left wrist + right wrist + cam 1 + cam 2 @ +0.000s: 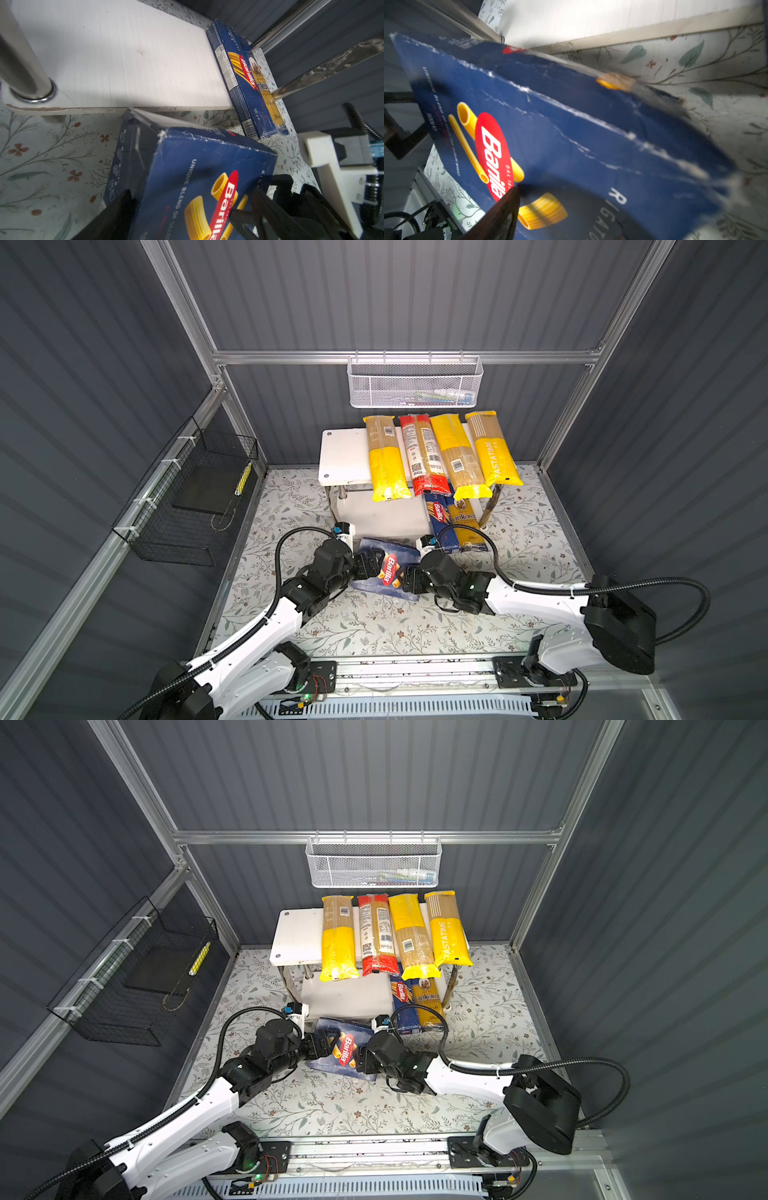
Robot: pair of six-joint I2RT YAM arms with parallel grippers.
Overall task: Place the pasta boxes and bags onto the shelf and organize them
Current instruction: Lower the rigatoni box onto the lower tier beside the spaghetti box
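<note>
The wide dark blue Barilla rigatoni box [388,568] [343,1048] hangs tilted just in front of the white shelf's lower tier [386,514] [124,62]. My left gripper [374,564] [179,205] is opening at its left end. My right gripper [409,578] is part open at its right end, with one finger [504,214] lying over the printed face [571,135]. On the lower tier's right end lie the narrow spaghetti box [440,522] [239,83] and the ankara bag [467,522]. Several bags lie across the top tier [340,452]: yellow [386,460], red [424,456], yellow [457,456], PASTATIME [494,452].
A white mesh basket [415,383] hangs on the back wall above the shelf. A black wire basket [191,497] is fixed to the left wall. A chrome shelf leg [25,68] stands left of the box. Floral mat [374,626] covers the floor.
</note>
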